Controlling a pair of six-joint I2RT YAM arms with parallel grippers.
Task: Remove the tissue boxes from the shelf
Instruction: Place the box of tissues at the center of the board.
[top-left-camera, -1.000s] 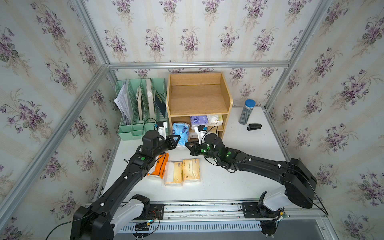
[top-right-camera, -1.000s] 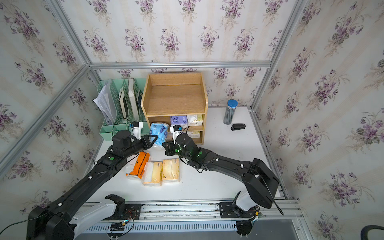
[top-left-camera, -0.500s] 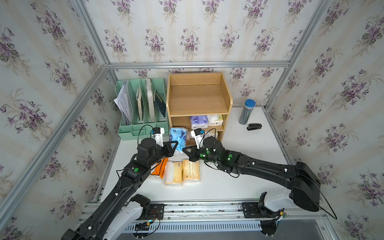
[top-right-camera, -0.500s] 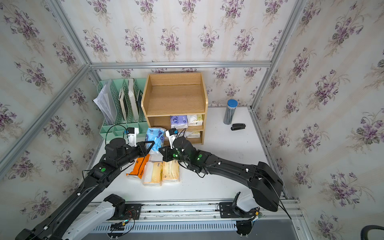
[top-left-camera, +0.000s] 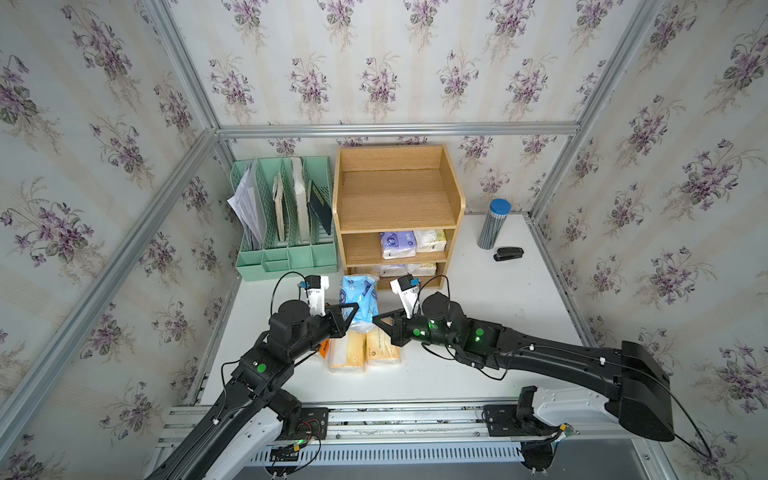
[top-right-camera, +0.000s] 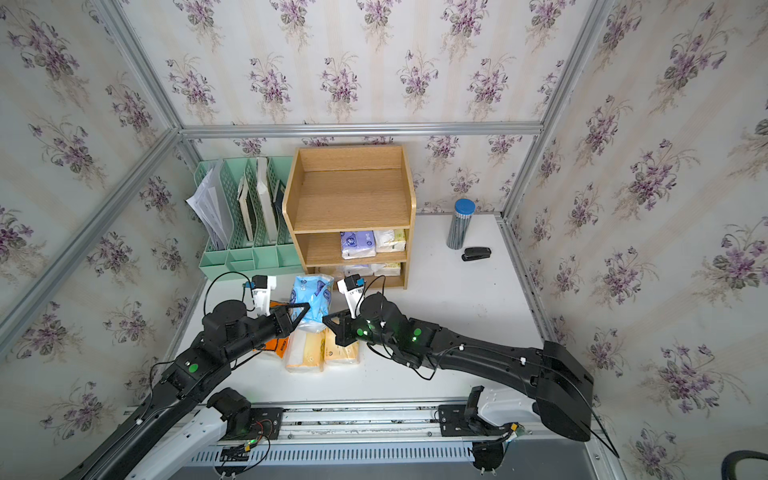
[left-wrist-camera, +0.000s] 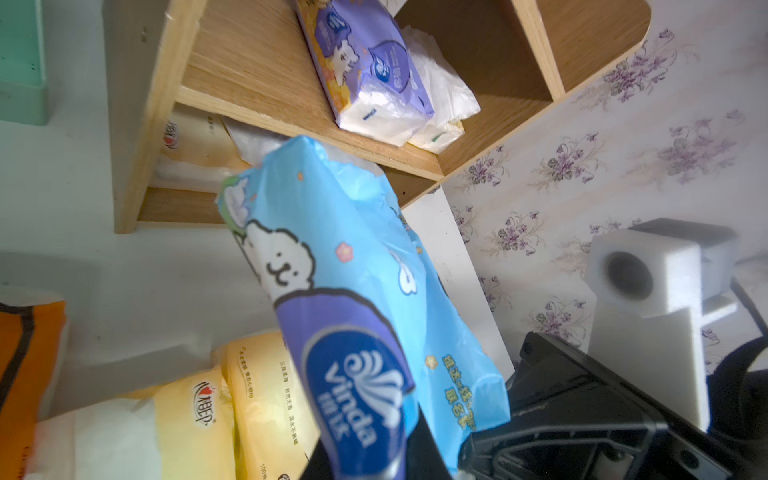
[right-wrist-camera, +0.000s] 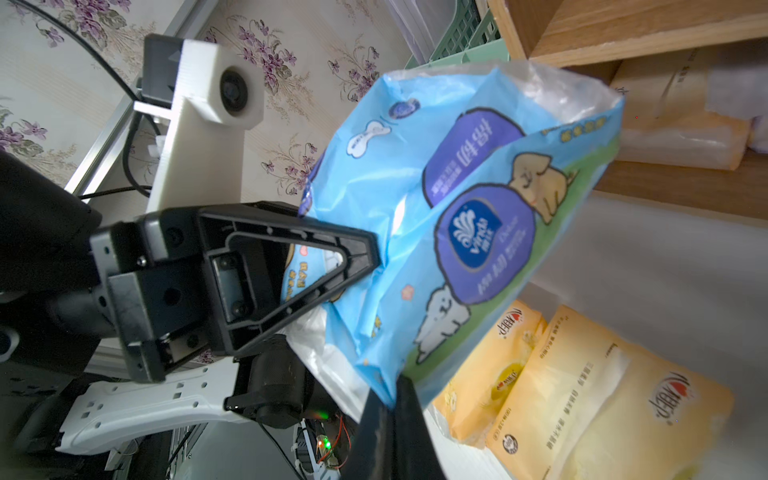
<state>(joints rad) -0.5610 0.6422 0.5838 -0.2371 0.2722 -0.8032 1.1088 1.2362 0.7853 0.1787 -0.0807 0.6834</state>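
A light blue tissue pack (top-left-camera: 359, 297) (top-right-camera: 311, 296) hangs in front of the wooden shelf (top-left-camera: 399, 195), above the table. My left gripper (top-left-camera: 352, 310) (left-wrist-camera: 390, 457) is shut on its lower left edge. My right gripper (top-left-camera: 376, 320) (right-wrist-camera: 386, 415) is shut on its lower right corner. The middle tier holds a purple pack (top-left-camera: 398, 244) and a white-yellow pack (top-left-camera: 431, 240). More packs (top-left-camera: 405, 270) lie in the bottom tier. Two cream-yellow packs (top-left-camera: 347, 353) (top-left-camera: 382, 349) and an orange pack (top-right-camera: 276, 345) lie on the table under the grippers.
A mint green file organizer (top-left-camera: 286, 216) with papers stands left of the shelf. A blue-capped striped cylinder (top-left-camera: 494, 224) and a black stapler (top-left-camera: 508, 253) sit at the back right. A metal rail (top-left-camera: 395, 415) runs along the table's front edge.
Both grippers have drawn back from the shelf toward the table's front, carrying the light blue pack out between them. It now hangs over the packs on the table.
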